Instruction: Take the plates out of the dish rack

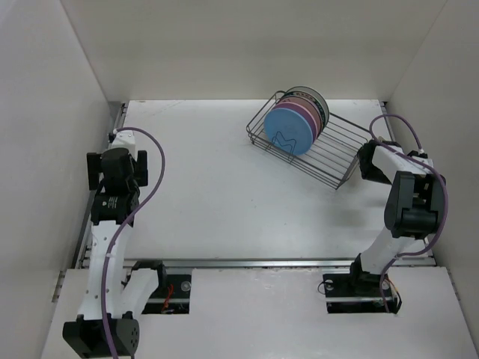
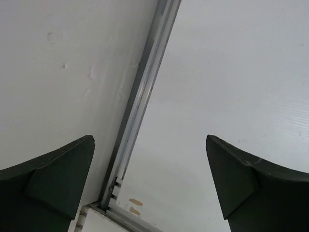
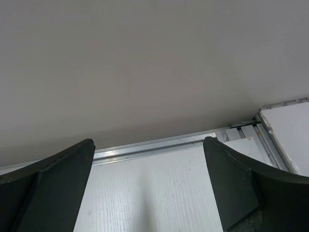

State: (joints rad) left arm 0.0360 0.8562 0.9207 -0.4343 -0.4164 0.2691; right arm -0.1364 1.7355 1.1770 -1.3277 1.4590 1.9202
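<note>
The dish rack (image 1: pixel 329 153), a dark wire basket, stands slanted at the back right of the table. Several plates stand upright on edge in its far left end: a light blue plate (image 1: pixel 288 132) in front, a pink plate (image 1: pixel 306 114) behind it, and white dark-ringed ones (image 1: pixel 319 102) at the back. My right gripper (image 1: pixel 379 143) (image 3: pixel 148 142) is open and empty, just right of the rack's right end, facing the right wall. My left gripper (image 1: pixel 120 137) (image 2: pixel 149 140) is open and empty at the far left edge, well away from the rack.
White walls enclose the table on the left, back and right. A metal rail (image 2: pixel 140 101) runs along the left edge, and another rail (image 3: pixel 154 145) along the front edge. A cable loops over each arm.
</note>
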